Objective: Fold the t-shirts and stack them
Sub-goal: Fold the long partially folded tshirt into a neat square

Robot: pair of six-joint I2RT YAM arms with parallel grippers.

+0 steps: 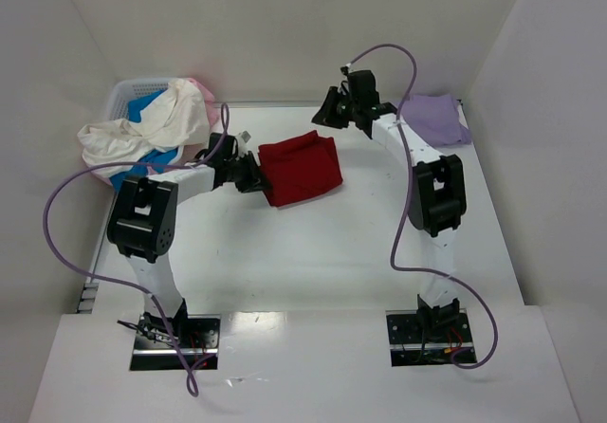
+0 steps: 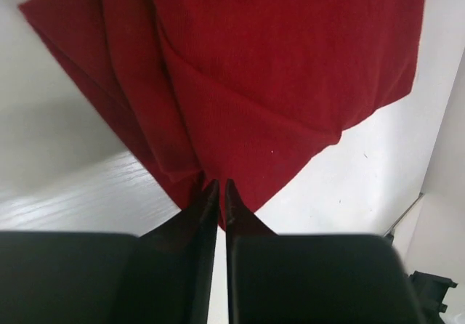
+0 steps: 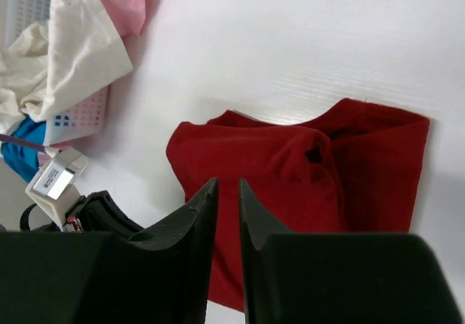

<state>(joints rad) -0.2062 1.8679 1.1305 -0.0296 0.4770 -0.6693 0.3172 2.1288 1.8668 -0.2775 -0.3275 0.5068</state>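
A dark red t-shirt [image 1: 299, 169] lies folded in the middle of the table [image 1: 313, 252]. My left gripper [image 1: 254, 174] is at its left edge. In the left wrist view the jaws [image 2: 219, 184] are pressed almost together on the near corner of the red cloth [image 2: 276, 70]. My right gripper [image 1: 327, 115] hangs above the table behind the red shirt and apart from it. Its jaws [image 3: 227, 182] are nearly together with nothing between them, and the red shirt [image 3: 305, 171] lies below. A pale lavender t-shirt [image 1: 434, 119] lies folded at the back right.
A white lattice basket [image 1: 133, 93] stands at the back left, with cream-white [image 1: 142, 129], bright blue [image 1: 142, 162] and pink [image 1: 201, 91] shirts spilling over its rim. White walls close in the back and both sides.
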